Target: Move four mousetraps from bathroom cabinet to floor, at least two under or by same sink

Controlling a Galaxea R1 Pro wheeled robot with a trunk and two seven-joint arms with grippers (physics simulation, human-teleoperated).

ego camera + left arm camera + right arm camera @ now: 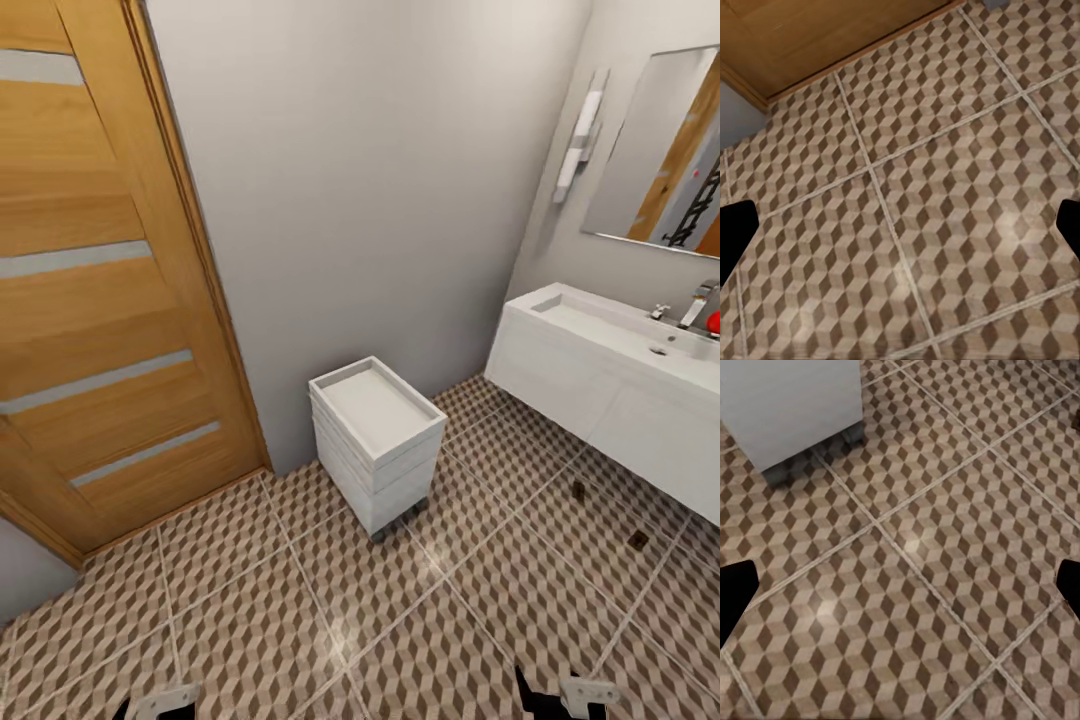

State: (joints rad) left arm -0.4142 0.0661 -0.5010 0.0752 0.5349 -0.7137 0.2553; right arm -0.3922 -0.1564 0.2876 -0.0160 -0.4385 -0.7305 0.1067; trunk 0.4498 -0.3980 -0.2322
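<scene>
— Right of the white drawer cart (378,440), what sits on the bathroom floor (300,600)?

— Two small flat brown mousetraps, one (578,490) nearer the cart and one (637,540) farther right. Both lie on the tiles just beside the front of the sink (610,330) unit. They are too small to make out their metal parts.

— Anything between them and the cart?

— Only bare tile, printed with brown, beige and grey cubes and crossed by pale grout lines. The cart is boxy, with a tray-like top, stacked drawer fronts and small wheels. It stands near the grey wall (380,180).

— And on the cart's other side?

— One wooden door (100,300), warm oak in tone, with four pale frosted strips.

— Past the cart to the right?

— One long smooth white basin with a chrome tap (697,303), something red (714,321) at its edge, one mirror (665,150) and one slim wall light (583,135).

— The pincers?

— The left pincer (900,232) and the right pincer (900,592) both hang above the tiles, dark fingertips spread wide, gripping nothing.
</scene>
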